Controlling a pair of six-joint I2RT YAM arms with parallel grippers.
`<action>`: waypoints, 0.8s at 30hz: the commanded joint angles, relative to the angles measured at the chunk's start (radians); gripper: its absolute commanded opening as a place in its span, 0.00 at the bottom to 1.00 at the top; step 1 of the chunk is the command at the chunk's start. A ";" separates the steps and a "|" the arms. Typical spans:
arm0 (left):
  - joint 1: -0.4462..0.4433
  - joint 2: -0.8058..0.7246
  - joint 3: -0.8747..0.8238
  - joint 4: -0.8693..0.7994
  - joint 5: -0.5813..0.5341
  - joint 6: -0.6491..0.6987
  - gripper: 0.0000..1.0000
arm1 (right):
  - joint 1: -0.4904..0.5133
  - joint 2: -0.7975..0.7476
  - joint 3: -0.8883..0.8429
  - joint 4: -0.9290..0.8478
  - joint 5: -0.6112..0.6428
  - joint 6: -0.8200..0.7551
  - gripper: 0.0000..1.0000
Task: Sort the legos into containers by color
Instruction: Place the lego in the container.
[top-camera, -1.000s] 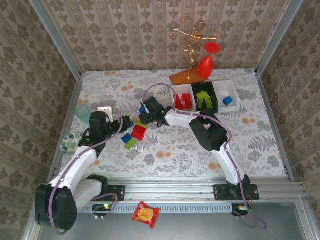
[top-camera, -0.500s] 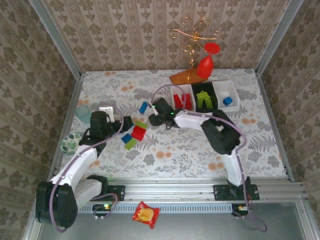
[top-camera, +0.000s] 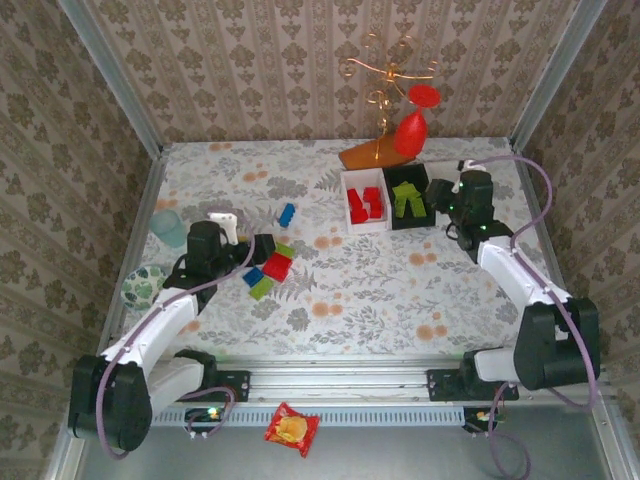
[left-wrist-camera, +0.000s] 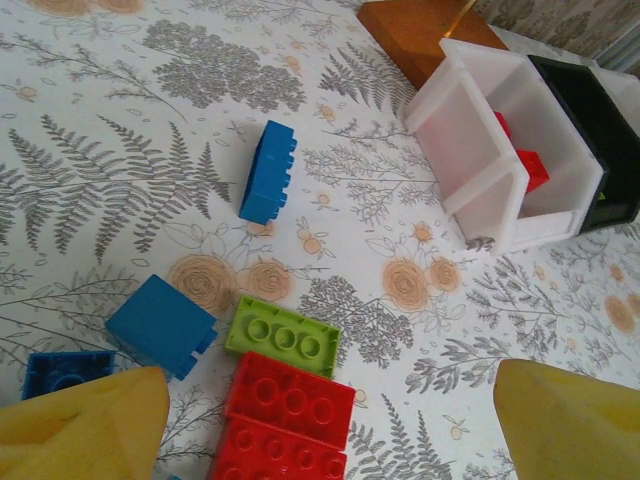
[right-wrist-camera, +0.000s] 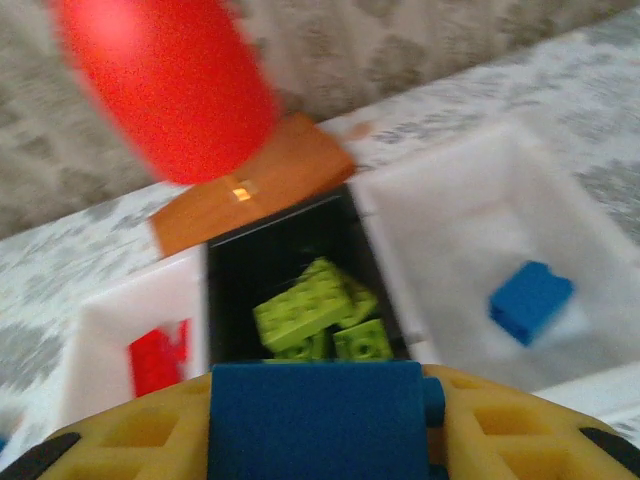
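Your right claw (right-wrist-camera: 315, 425) is pinching a blue lego (right-wrist-camera: 318, 402) above the containers. I judge that's because blue belongs in the right white container (right-wrist-camera: 450, 240), at about 2 o'clock in the wrist view, where one blue brick (right-wrist-camera: 530, 300) already lies. The black container (right-wrist-camera: 260, 262) at 12 holds lime green pieces, and the left white container (right-wrist-camera: 110, 325) at 10 holds red. The held lego's long axis runs 9 to 3 across the fingers, with a nub seemingly poking toward 3.

Your left claw (left-wrist-camera: 335, 405) is spread wide over the unsorted cluster on the tabletop (left-wrist-camera: 100, 120). It frames a red lego (left-wrist-camera: 290, 395), which is probably your next pick. At 11 o'clock, a loose blue brick (left-wrist-camera: 268, 172) lies apart from the cluster, its long axis roughly 12 to 6.
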 joint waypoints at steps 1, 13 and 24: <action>-0.017 -0.004 0.023 0.023 0.014 -0.014 0.86 | -0.046 0.101 0.062 0.006 0.064 0.064 0.37; -0.080 -0.001 0.042 0.015 -0.001 -0.006 0.86 | -0.083 0.523 0.422 -0.095 0.180 0.054 0.46; -0.098 0.069 0.076 -0.021 -0.019 0.030 0.89 | 0.028 0.246 0.208 0.002 0.060 0.010 0.73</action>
